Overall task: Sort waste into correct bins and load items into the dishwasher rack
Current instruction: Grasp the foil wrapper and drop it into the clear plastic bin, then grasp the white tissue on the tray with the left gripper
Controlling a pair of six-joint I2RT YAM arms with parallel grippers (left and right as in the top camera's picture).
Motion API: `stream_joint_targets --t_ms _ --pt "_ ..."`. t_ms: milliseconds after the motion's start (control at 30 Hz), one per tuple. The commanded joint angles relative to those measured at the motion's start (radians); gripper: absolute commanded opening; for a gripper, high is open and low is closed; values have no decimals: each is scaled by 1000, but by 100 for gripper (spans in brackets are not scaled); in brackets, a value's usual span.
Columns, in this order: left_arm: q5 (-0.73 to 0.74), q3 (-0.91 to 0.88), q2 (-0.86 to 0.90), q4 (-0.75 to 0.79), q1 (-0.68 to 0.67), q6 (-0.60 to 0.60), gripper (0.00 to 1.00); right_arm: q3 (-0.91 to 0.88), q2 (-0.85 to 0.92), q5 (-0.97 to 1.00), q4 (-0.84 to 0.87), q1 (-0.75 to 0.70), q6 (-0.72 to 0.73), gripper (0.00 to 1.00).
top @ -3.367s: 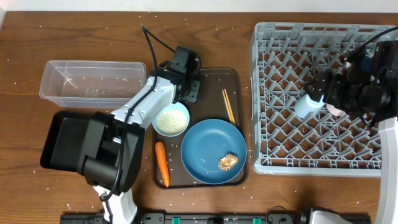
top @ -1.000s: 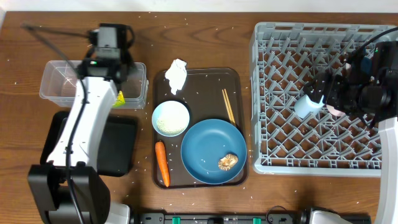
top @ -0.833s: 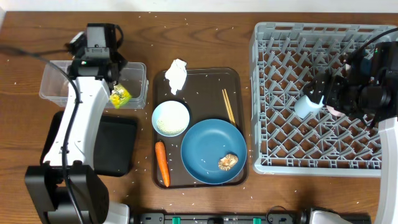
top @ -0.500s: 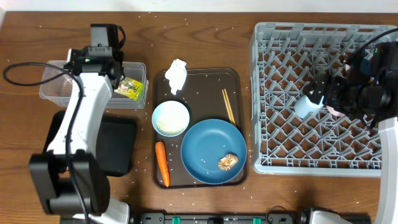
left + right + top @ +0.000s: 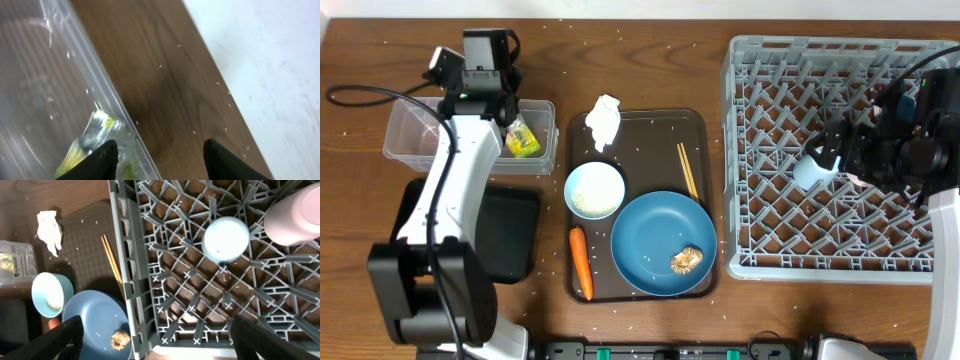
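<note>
The yellow-green wrapper [image 5: 523, 140] lies in the right end of the clear tub [image 5: 430, 125]. My left gripper [image 5: 507, 100] is open and empty, high above the tub's back wall [image 5: 162, 167]. The wrapper shows through the wall [image 5: 92, 145]. Crumpled paper [image 5: 604, 120], a light blue bowl of rice [image 5: 595, 190], the carrot [image 5: 580, 262], chopsticks [image 5: 687, 170] and the blue plate [image 5: 650, 235] with a brown lump [image 5: 686, 259] sit on the brown tray. My right gripper [image 5: 165, 350] is open and empty, high over the grey rack [image 5: 760, 262]. The rack holds the light blue cup [image 5: 226, 239] and pink cup [image 5: 295, 215].
The black tray [image 5: 515, 235] lies in front of the tub, partly under my left arm. The brown serving tray [image 5: 655, 120] sits between the tub and the rack. Rice grains are scattered over the table. The table's back edge runs just behind the tub.
My left arm swung from the serving tray to the clear tub. The wrapper now lies in the tub's right end, and the gripper has drawn up above the back wall. The right arm is still.
</note>
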Motion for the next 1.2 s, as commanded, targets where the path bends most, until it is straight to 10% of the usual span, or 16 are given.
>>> stream_joint_targets --t_ms 0,400,1167 --pt "44 2 -36 8 -21 231 57 11 -2 -11 4 11 -18 88" --pt "246 2 163 190 -267 985 60 11 -2 -11 3 11 -18 88" --pt "254 2 390 184 -290 1003 48 11 -2 -11 -8 11 -9 88"
